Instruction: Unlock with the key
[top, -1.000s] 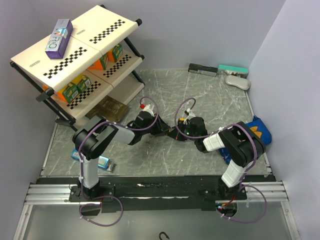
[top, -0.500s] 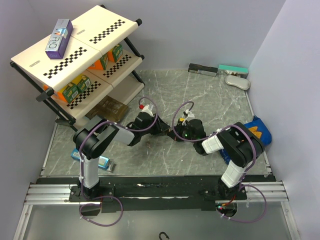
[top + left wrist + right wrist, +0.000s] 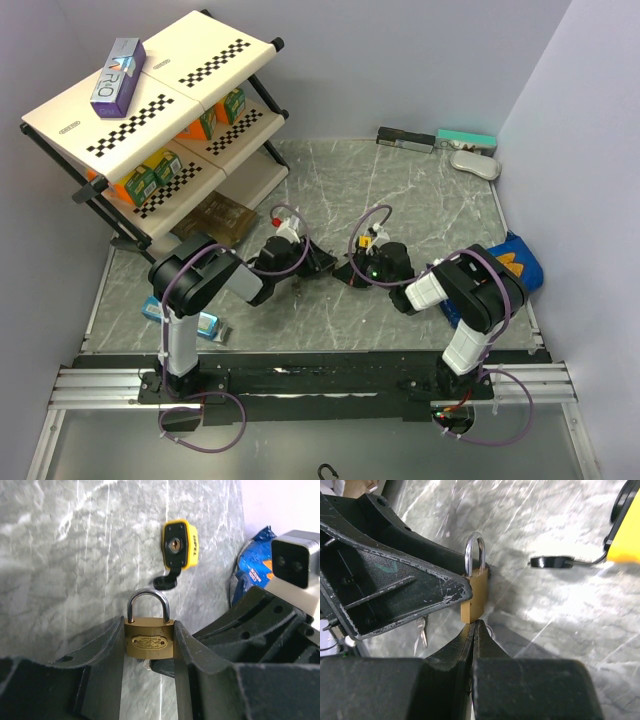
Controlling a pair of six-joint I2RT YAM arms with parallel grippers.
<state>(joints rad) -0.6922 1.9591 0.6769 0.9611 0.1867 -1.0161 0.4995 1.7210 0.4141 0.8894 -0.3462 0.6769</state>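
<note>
Both arms are the same build: left arm [image 3: 190,280] and right arm [image 3: 488,297] have chunky black joints with white link tubes. Thin purple cables [image 3: 244,420] loop off them, the biggest at 6 o'clock by the bases. Left gripper [image 3: 149,625] fingers [image 3: 100,670] are scuffed matte black plastic with small round holes, and the right gripper [image 3: 475,626] is much less scratched. There's a grey two-lens wrist camera [image 3: 295,560] at 3 o'clock.

A robotics lab test cell: plain pale walls [image 3: 400,60] box in a marble-patterned table [image 3: 330,180], two robot arms [image 3: 185,290] are bolted to an aluminium rail [image 3: 300,385], and a checkerboard-marked shelf rack [image 3: 150,110] holds small cartons [image 3: 150,178].
</note>
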